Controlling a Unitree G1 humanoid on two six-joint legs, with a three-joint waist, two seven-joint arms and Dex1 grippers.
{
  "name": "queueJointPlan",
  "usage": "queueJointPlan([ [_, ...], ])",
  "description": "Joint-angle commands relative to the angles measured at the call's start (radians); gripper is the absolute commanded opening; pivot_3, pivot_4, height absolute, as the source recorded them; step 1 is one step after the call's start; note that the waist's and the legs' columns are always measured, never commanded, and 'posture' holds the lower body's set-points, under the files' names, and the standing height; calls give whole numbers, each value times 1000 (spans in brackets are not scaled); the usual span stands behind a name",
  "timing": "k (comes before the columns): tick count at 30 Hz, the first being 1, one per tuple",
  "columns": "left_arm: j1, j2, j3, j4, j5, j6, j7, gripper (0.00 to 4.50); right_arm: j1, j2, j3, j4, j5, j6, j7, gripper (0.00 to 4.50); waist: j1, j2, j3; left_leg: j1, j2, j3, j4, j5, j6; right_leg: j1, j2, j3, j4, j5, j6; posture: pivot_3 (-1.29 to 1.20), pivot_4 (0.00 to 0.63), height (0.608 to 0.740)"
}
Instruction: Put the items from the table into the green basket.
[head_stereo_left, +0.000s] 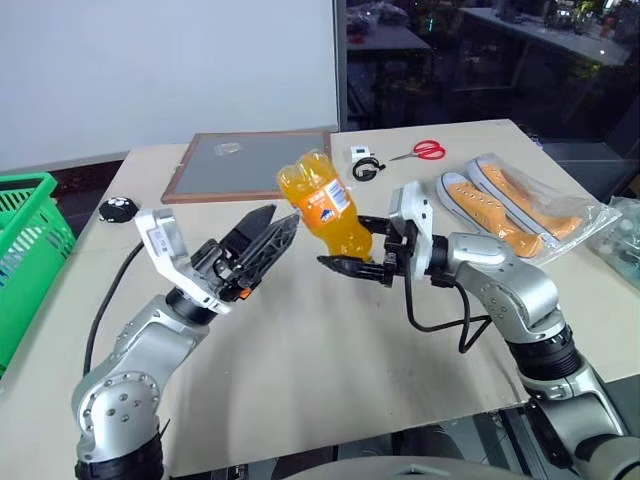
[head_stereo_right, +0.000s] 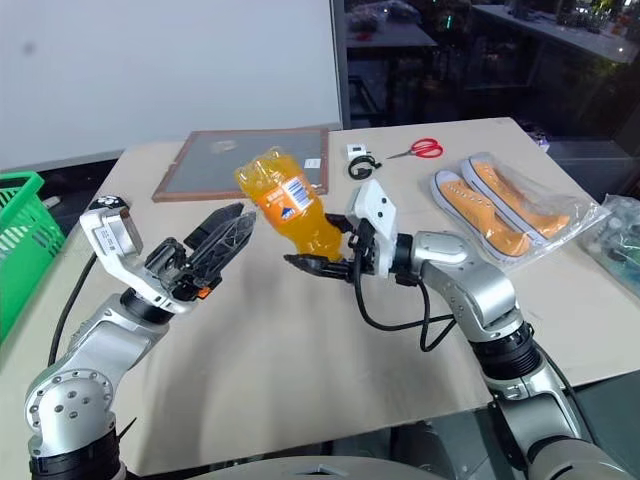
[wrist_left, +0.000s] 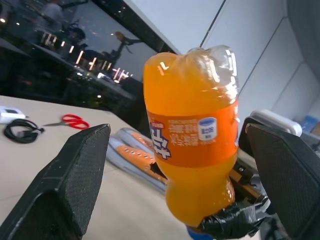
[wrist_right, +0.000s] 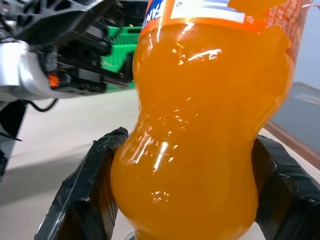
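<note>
Task well short of done: bottle (head_stereo_left: 323, 205) off the table (head_stereo_left: 300, 380) but not yet in the basket (head_stereo_left: 25, 250), which stands well apart beyond the table's left edge. Held aloft over mid-table, upside down and tilted, cap end down, base up. Right gripper (head_stereo_left: 362, 258) clamped on the lower, narrow part of the bottle near the cap, a black finger on either side. Left gripper (head_stereo_left: 262, 240) just beside the bottle, pointed at it, jaws spread wide with the bottle between the fingertips as seen from the left wrist, no contact visible. Probably a handover to the left, nearer the basket. Still on the table: scissors (head_stereo_left: 420, 151), bagged shoes (head_stereo_left: 515, 205), a framed board (head_stereo_left: 245, 165). Basket contents not discernible.
</note>
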Motion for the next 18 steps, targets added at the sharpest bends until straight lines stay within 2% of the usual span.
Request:
queueJointPlan([
  [1, -39, 23, -25, -6, -53, -8, -9, 4500, -38, 12, 4, -39, 14, -69, 53, 2778, 0, 0, 0, 0, 0, 0, 0, 0, 0, 0, 0, 0, 0, 0, 0, 184, 0, 740],
  [5, -88, 14, -51, -1, -158, -12, -16, 4500, -36, 3, 58, -30, -12, -166, 160, 2778, 1, 0, 0, 0, 0, 0, 0, 0, 0, 0, 0, 0, 0, 0, 0, 183, 0, 740],
  [8, -98, 36, -69, -12, -217, 0, -30, 4500, -40, -1, 81, -10, -34, -190, 181, 2778, -2, 0, 0, 0, 0, 0, 0, 0, 0, 0, 0, 0, 0, 0, 0, 182, 0, 740],
  [17, -91, 79, -97, 12, -210, -9, -34, 4500, -41, 31, 60, 2, -18, -170, 156, 2778, 0, 0, 0, 0, 0, 0, 0, 0, 0, 0, 0, 0, 0, 0, 0, 179, 0, 740],
  [18, -87, 79, -97, 13, -208, -13, -34, 4086, -40, 34, 59, 1, -17, -167, 150, 2778, 0, 0, 0, 0, 0, 0, 0, 0, 0, 0, 0, 0, 0, 0, 0, 178, 0, 740],
])
